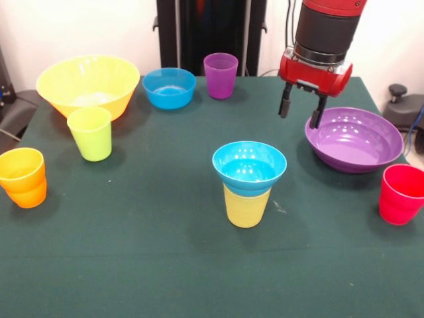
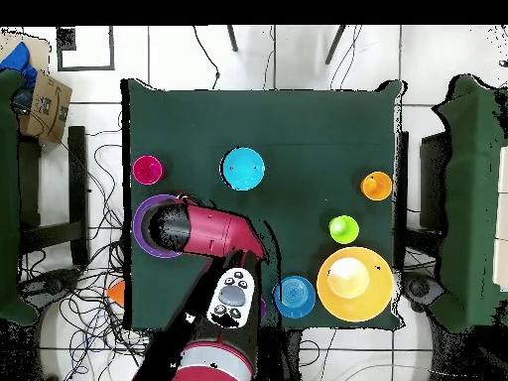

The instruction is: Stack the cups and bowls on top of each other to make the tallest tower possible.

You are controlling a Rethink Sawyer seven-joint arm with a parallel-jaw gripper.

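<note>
The tower stands mid-table: a small blue bowl [image 1: 249, 167] seated in a yellow cup [image 1: 246, 205]; from above only the blue bowl [image 2: 243, 168] shows. My gripper [image 1: 301, 110] is open and empty, hanging just above the far left rim of the wide purple bowl [image 1: 358, 140]; in the overhead view the arm covers most of that bowl [image 2: 140, 230]. A large yellow bowl [image 1: 88, 85], a second small blue bowl [image 1: 169, 87], a purple cup [image 1: 220, 75], a lime green cup [image 1: 91, 133], an orange cup [image 1: 24, 177] and a red cup [image 1: 400, 193] stand apart on the green table.
The table's green top runs off past the bottom of the front view. In the overhead view cables and chairs surround the table [image 2: 298, 129]. The robot's black pedestal [image 1: 211, 30] stands behind the purple cup.
</note>
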